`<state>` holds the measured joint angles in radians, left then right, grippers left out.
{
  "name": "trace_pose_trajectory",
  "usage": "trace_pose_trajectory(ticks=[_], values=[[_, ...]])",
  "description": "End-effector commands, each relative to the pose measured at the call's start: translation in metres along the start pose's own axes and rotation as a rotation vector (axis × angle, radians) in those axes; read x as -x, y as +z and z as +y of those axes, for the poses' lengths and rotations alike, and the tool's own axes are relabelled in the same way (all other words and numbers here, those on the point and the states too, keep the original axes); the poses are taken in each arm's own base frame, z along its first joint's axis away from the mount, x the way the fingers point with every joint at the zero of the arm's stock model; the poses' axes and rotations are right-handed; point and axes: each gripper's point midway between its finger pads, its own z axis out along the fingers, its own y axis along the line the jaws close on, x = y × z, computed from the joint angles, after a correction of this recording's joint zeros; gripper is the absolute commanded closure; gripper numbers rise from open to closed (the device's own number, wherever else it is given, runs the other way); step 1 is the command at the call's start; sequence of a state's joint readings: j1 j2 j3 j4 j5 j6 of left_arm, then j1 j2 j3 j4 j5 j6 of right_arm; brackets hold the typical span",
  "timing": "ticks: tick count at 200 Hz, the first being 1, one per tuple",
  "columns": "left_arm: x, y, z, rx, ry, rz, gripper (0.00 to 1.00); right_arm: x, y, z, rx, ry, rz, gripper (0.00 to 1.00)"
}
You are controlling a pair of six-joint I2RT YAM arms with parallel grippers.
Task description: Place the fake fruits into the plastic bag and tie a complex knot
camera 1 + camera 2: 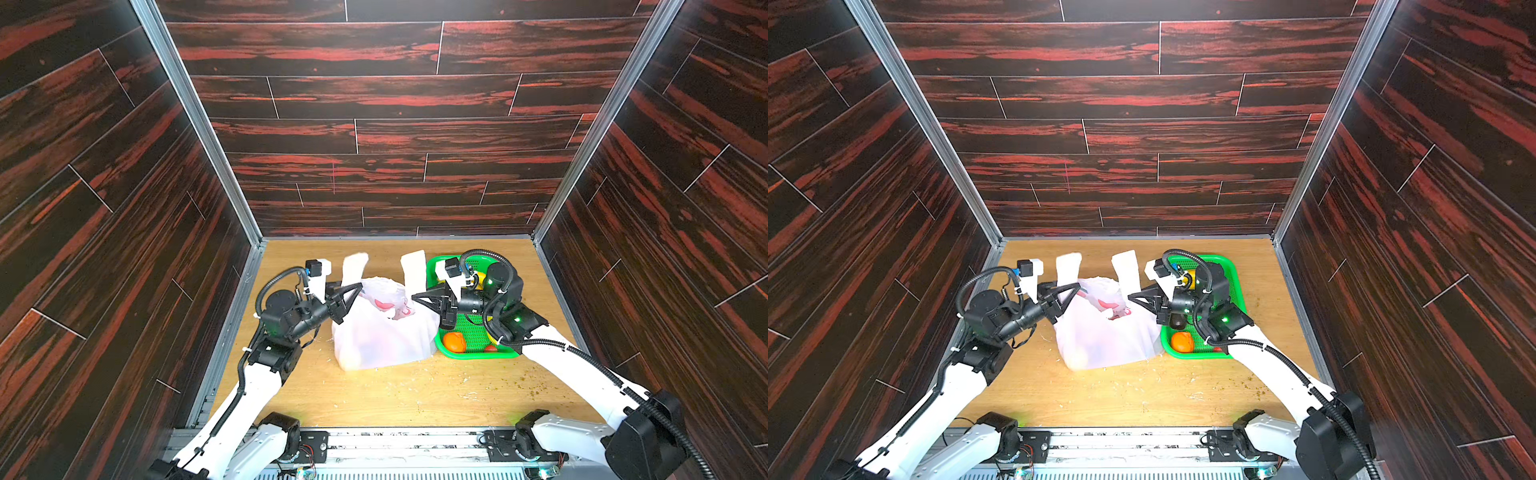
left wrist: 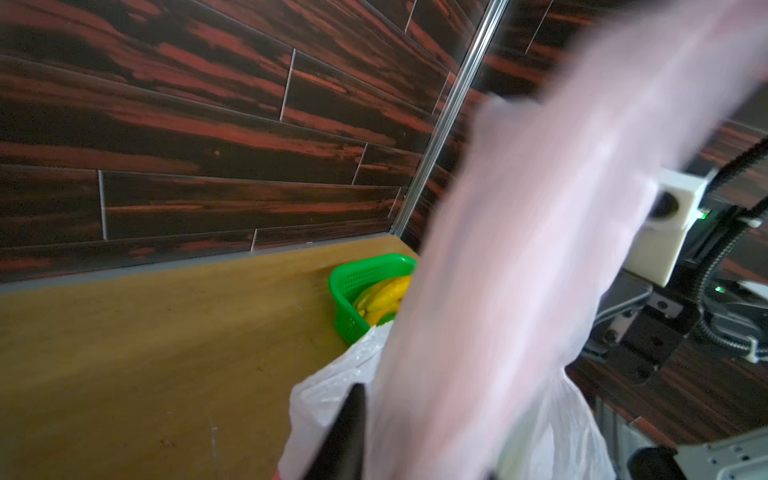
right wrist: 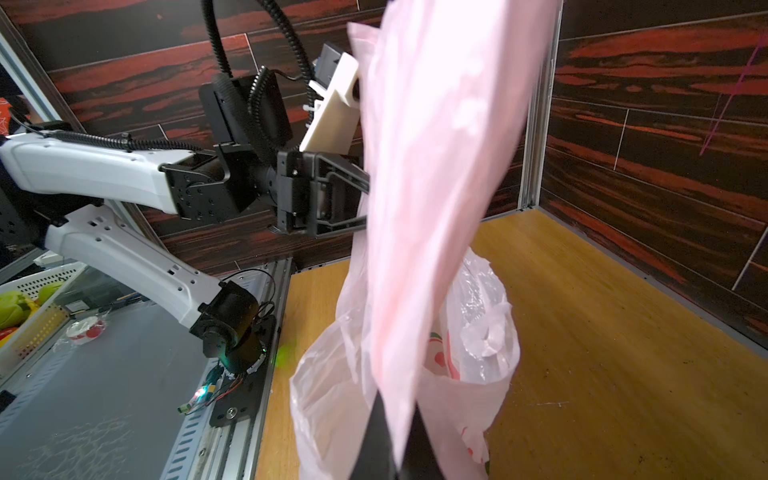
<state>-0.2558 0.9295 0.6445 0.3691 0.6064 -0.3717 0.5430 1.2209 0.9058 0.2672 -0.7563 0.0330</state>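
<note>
**Both pincers clamped on the bag's handles**

On the left, the left gripper (image 1: 358, 286) has its jaws closed onto the left handle strip (image 1: 354, 266). The strip stands up from the plastic bag (image 1: 382, 336), mid-table (image 1: 415, 395). The right gripper (image 1: 414, 296) pinches the right handle strip (image 1: 414, 266) likewise. Just right of the bag, the green basket (image 1: 469, 332) holds an orange (image 1: 454, 341) at its near end and a banana bunch (image 2: 380, 297) at its far end.

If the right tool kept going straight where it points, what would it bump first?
Probably the crumpled top of the plastic bag. The right tool pinches one of its handles, and the left tool lies beyond, though depth is unclear.
</note>
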Motion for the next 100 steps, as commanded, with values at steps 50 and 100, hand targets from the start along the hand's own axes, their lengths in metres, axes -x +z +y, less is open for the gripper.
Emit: trace_pose_trajectory(ticks=[50,100], values=[[0.006,-0.009,-0.009,-0.021,0.104,0.019,1.00,0.020,-0.013,0.001,-0.074,-0.056,-0.023,1.00],[0.004,-0.020,0.002,0.075,0.107,0.036,1.00,0.019,-0.022,-0.016,-0.192,-0.030,0.000,1.00]])
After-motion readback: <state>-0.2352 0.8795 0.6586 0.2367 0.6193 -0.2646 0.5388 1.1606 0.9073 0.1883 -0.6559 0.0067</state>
